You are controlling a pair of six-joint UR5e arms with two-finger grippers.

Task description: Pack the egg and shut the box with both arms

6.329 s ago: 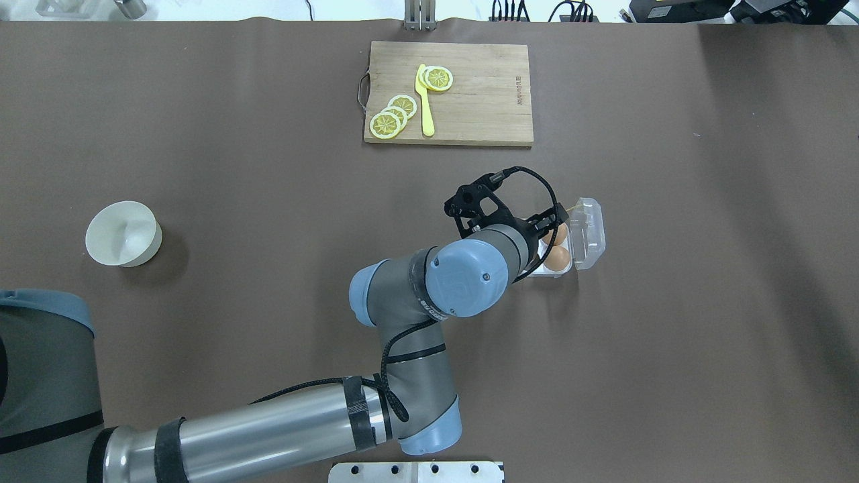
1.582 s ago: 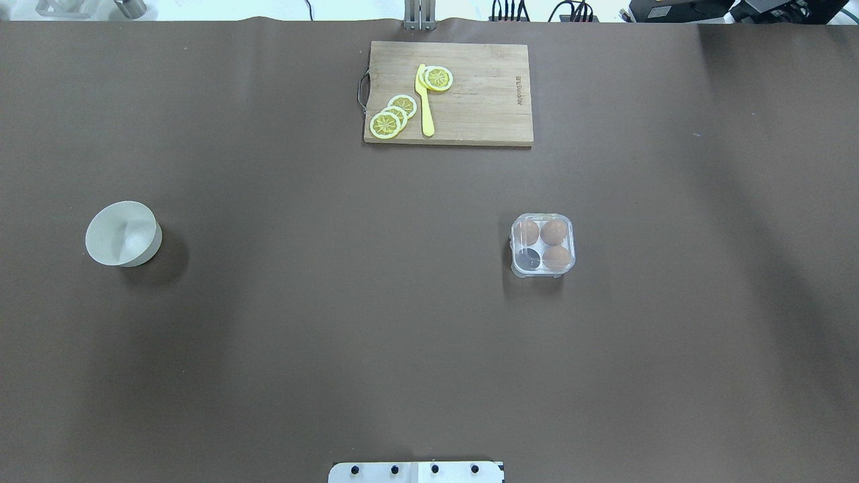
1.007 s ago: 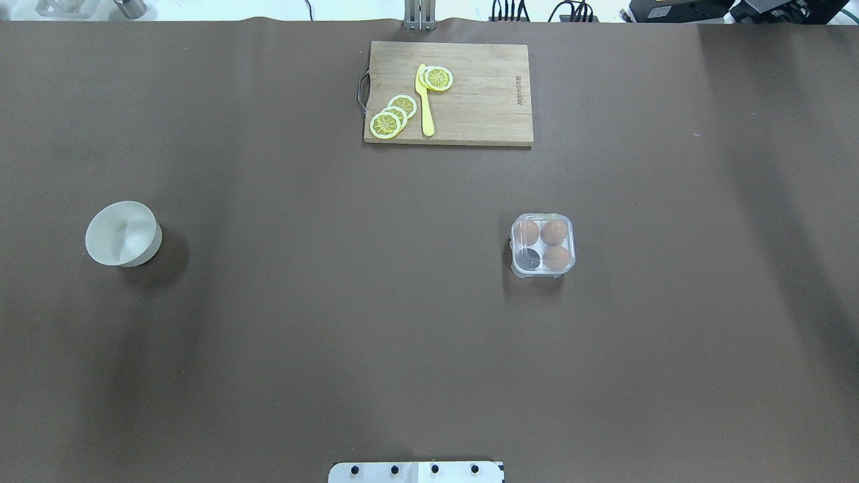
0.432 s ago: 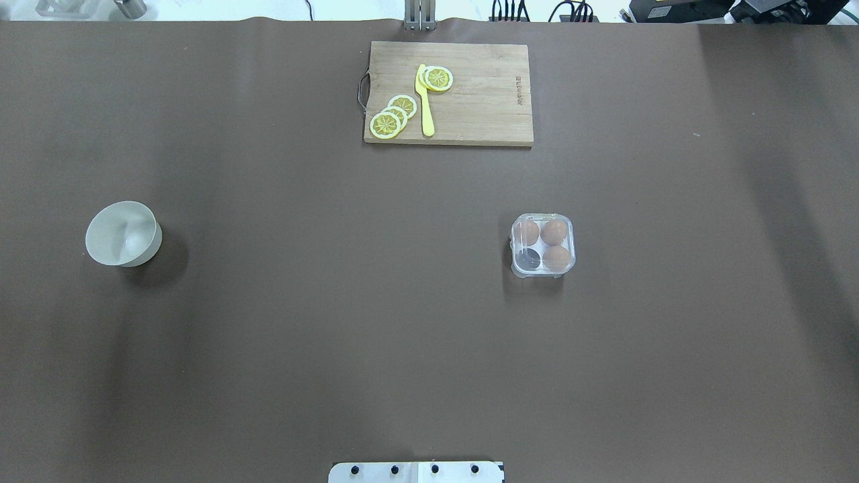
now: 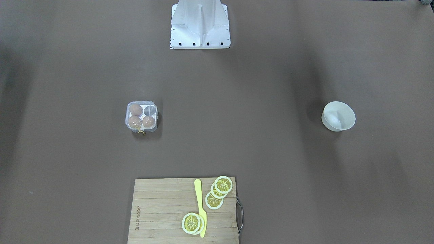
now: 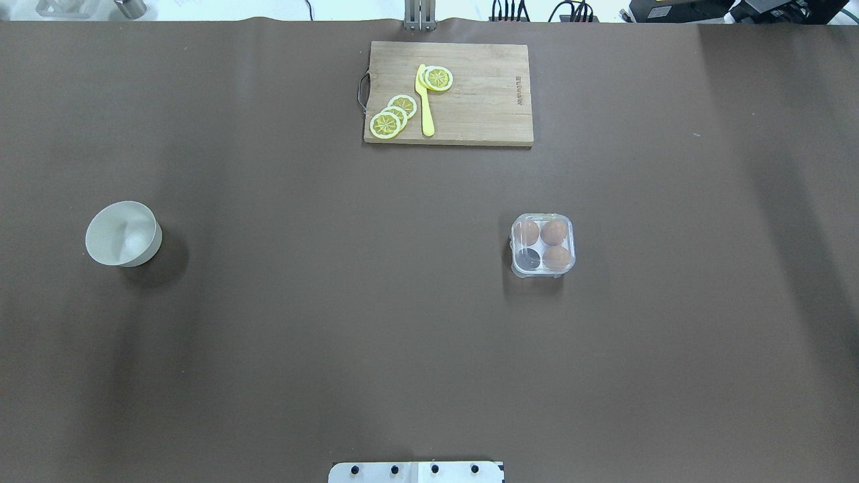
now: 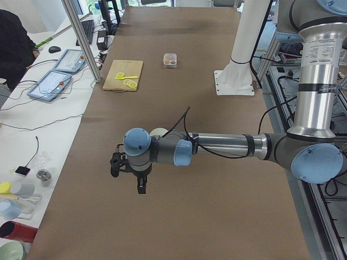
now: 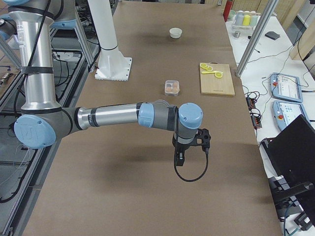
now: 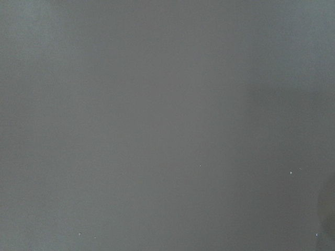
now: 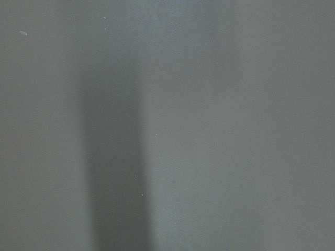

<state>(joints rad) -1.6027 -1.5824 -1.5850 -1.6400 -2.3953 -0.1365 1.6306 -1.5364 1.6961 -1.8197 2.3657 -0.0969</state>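
The clear box (image 6: 543,245) stands on the brown table right of centre with its lid down. It also shows in the front view (image 5: 141,116). Three brown eggs (image 6: 553,232) sit in three of its cells, and the near-left cell (image 6: 530,258) is dark and empty. A yellow thread (image 5: 140,131) hangs at its far side. My left gripper (image 7: 138,181) shows only in the left side view, high over the table's left end, far from the box. My right gripper (image 8: 181,158) shows only in the right side view, over the right end. I cannot tell whether either is open or shut. Both wrist views show only bare table.
A wooden cutting board (image 6: 483,100) with lemon slices (image 6: 392,115) and a yellow knife (image 6: 424,100) lies at the far middle. A white bowl (image 6: 123,233) stands at the left. The robot's base plate (image 6: 416,471) is at the near edge.
6.3 s ago my left arm reached over the box and its lid stood open. From 1.6 s ago on the arm is out of the overhead view and the lid is down; nothing moves since.
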